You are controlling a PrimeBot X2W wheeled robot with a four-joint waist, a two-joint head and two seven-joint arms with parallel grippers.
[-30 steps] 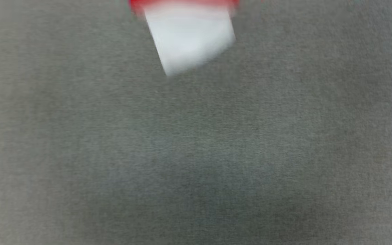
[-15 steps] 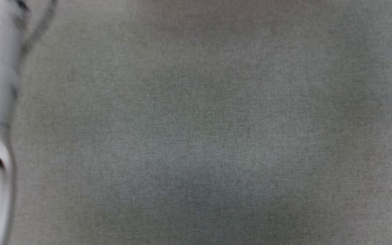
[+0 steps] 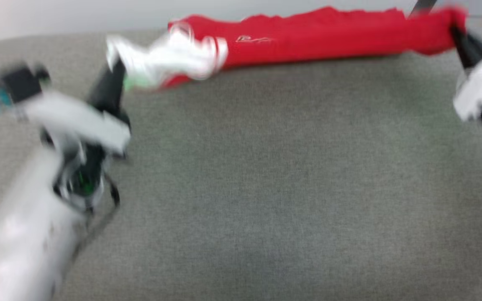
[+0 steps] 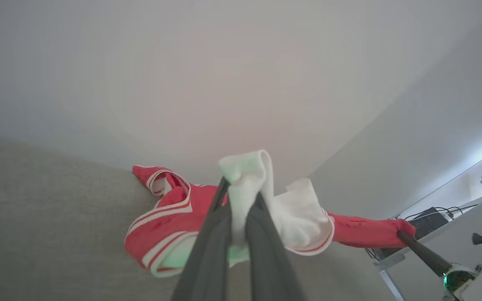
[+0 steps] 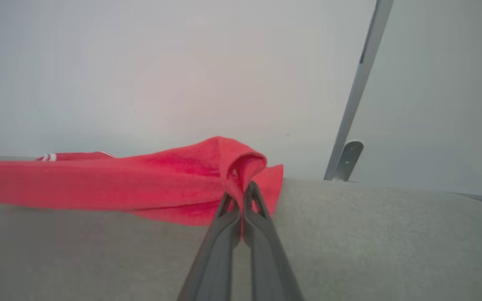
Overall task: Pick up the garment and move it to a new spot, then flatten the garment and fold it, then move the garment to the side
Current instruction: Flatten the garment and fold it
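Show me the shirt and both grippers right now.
shirt (image 3: 320,37), head view, red middle stretch.
left gripper (image 4: 241,190), left wrist view, midway between fingertips shut on the white sleeve end.
right gripper (image 5: 239,191), right wrist view, midway between fingertips shut on a red fold.

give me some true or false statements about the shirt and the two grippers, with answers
1. The left gripper is shut on a white sleeve end of the garment. True.
2. The right gripper is open and apart from the garment. False: it is shut on a red edge of it.
3. The garment spans from one gripper to the other along the far part of the grey surface. True.
4. The garment lies folded into a neat square. False: it is a long, bunched red band with the white sleeve end crumpled at the left gripper.
5. The surface is bare wood. False: it is grey and looks like woven cloth.
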